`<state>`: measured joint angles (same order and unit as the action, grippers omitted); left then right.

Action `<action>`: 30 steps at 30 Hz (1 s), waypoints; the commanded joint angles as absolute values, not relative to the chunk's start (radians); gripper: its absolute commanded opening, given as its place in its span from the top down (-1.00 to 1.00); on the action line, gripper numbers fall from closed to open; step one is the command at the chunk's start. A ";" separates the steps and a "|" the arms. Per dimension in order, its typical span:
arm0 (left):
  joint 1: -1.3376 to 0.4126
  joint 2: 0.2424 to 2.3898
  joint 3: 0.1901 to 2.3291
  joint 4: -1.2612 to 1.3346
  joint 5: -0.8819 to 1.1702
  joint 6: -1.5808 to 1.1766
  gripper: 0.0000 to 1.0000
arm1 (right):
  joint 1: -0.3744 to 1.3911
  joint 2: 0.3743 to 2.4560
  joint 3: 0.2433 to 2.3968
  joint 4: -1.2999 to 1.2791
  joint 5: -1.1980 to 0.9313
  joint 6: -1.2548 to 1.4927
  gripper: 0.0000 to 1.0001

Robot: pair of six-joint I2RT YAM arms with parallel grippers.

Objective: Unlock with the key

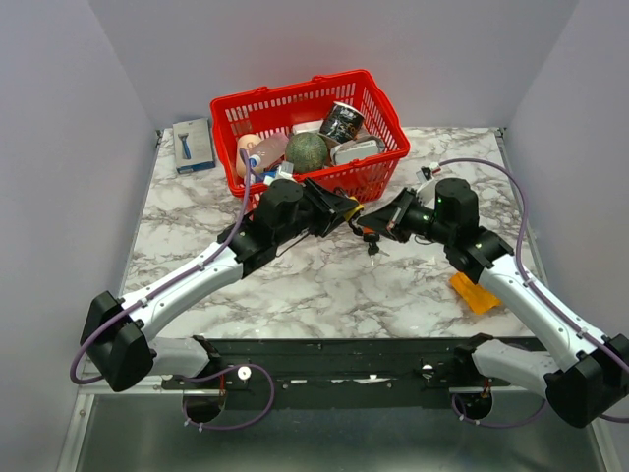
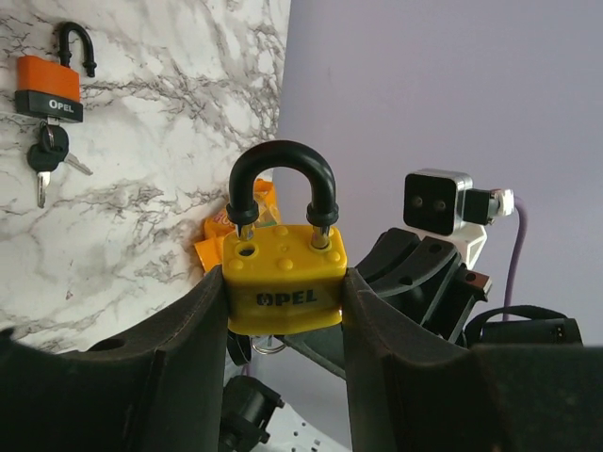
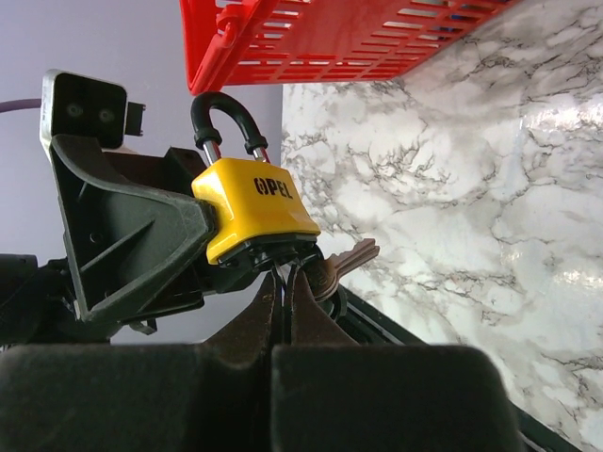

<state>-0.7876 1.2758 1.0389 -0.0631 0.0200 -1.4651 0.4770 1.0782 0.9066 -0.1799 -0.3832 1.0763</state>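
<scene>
My left gripper [image 1: 339,210] is shut on a yellow OPEL padlock [image 2: 283,273] and holds it above the table, black shackle up. In the left wrist view one shackle leg seems to sit just above its hole. My right gripper [image 3: 285,280] is shut on a key at the bottom of the padlock [image 3: 252,209], with its fingertips right against the lock's underside. A spare key [image 3: 356,255] on the same ring hangs beside them. From above, the two grippers meet over mid-table, with other keys lying on the table below.
A red basket [image 1: 391,157] full of items stands just behind the grippers and also shows in the right wrist view [image 3: 330,38]. An orange padlock [image 2: 49,85] with its keys lies on the marble. An orange object [image 1: 475,292] lies by the right arm. A blue box [image 1: 194,145] sits back left.
</scene>
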 commanded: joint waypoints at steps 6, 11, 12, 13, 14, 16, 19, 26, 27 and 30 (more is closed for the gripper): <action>-0.876 1.264 1.140 -0.097 0.287 -1.362 1.00 | 0.440 1.078 0.930 -0.139 -0.235 0.980 0.89; -0.845 1.287 1.198 -0.147 0.255 -1.249 1.00 | 0.440 0.981 0.924 -0.268 -0.186 0.861 -0.08; -0.842 1.289 1.203 -0.159 0.246 -1.230 1.00 | 0.440 0.964 0.914 -0.276 -0.184 0.847 -0.28; -0.836 1.289 1.206 -0.163 0.242 -1.218 1.00 | 0.439 0.938 0.908 -0.287 -0.180 0.836 -0.33; -0.833 1.289 1.204 -0.152 0.248 -1.206 1.00 | 0.439 0.901 0.896 -0.308 -0.175 0.816 -0.37; -0.828 1.286 1.184 -0.132 0.278 -1.177 1.00 | 0.437 0.859 0.890 -0.333 -0.147 0.799 -0.53; -0.822 1.272 1.157 -0.092 0.331 -1.120 1.00 | 0.433 0.804 0.917 -0.377 -0.108 0.746 -0.70; -0.779 1.238 1.097 -0.034 0.517 -0.990 1.00 | 0.428 0.793 1.084 -0.413 -0.127 0.543 -0.95; -0.770 1.233 1.098 -0.061 0.529 -0.967 1.00 | 0.428 0.801 1.104 -0.411 -0.146 0.525 -0.96; -0.769 1.221 1.112 -0.081 0.645 -0.868 1.00 | 0.426 0.847 1.192 -0.411 -0.270 0.463 -0.98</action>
